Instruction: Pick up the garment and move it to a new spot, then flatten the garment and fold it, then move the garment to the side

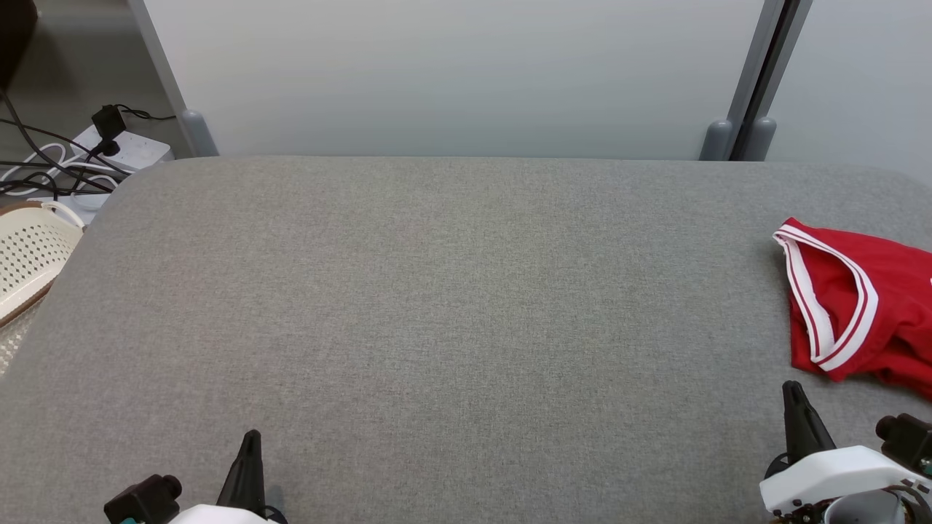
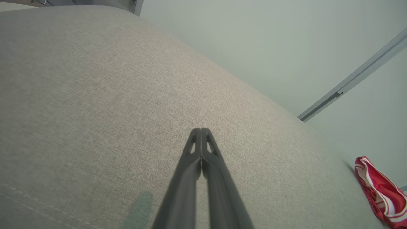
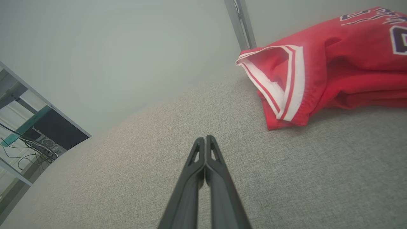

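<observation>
Garment (image 1: 899,291), red with white trim, lies bunched at the frame's right edge on the grey table (image 1: 437,291). Left jaws, lower left, and right jaws, lower right just below it, are pressed together, empty.

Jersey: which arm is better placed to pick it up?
Right. The jersey lies just ahead of the right gripper; the left gripper is far across the table. Both are shut.
</observation>
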{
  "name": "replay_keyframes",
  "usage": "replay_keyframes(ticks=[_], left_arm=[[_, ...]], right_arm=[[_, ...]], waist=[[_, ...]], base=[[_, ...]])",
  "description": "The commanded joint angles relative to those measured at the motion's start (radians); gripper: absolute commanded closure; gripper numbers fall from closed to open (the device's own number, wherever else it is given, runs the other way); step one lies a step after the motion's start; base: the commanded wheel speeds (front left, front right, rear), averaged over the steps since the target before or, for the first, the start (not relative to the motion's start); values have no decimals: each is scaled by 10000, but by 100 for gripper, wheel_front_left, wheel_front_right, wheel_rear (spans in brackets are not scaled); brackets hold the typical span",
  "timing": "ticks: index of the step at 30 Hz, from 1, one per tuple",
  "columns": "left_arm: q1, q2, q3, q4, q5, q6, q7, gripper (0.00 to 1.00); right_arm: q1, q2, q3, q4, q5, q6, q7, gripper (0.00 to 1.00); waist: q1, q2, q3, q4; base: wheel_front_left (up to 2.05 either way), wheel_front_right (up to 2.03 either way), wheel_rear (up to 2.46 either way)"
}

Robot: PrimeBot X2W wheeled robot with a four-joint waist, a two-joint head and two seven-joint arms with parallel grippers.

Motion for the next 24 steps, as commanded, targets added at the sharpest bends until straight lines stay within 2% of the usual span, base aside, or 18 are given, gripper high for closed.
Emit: replay_keyframes(ticks=[1,24], left_arm=[[-487,134,150,-334,-265,-98,27,100],[-629,182,362,-747,-2722,-181,705,100]], right_arm=[[-236,-84,7,-345,289,0,86,100],[-122,-43,-151,-907,2919,-1,764,100]], waist=[[-2,-1,3,-6],[-2,-1,69,-117]], base=[[0,0,0],[0,0,0]])
